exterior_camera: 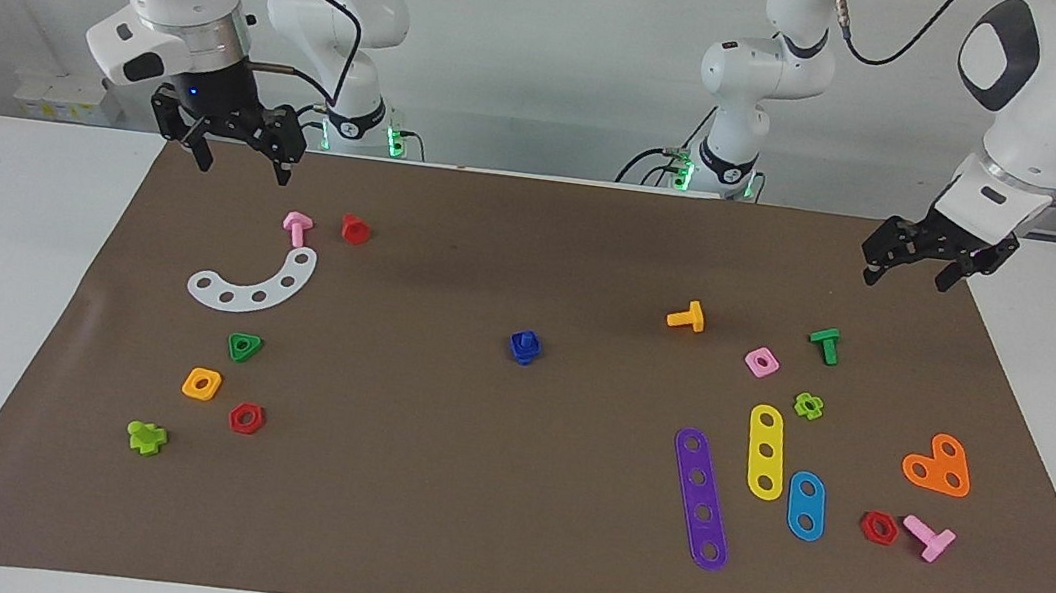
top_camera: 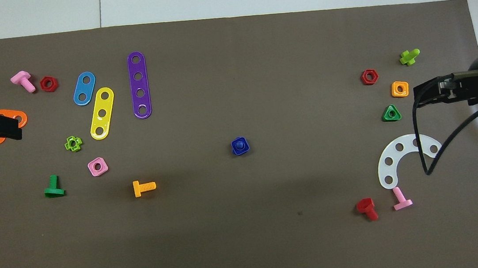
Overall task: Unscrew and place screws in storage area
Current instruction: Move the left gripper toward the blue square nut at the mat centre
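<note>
While both arms are waiting up high, the small blue plastic bolt (exterior_camera: 526, 347) is sitting mid-mat. The right gripper (exterior_camera: 242, 163) and left gripper (exterior_camera: 908, 276) are hanging open, holding nothing. From above, the bolt (top_camera: 240, 146) is lying well apart from the white curved strip (top_camera: 395, 159) and green triangle nut (top_camera: 391, 113).

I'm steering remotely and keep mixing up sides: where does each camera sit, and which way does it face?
Facing view: high across the table, looking at both robots; only parts of the arms show, right gripper and left gripper raised over the mat's robot-side corners.
Overhead view: above the robots' end, looking forward and steeply down; only the grippers and the right arm's wrist enter from the sides.
Shared: the blue bolt assembly mid-mat and the white curved strip, sides swapped.
</note>
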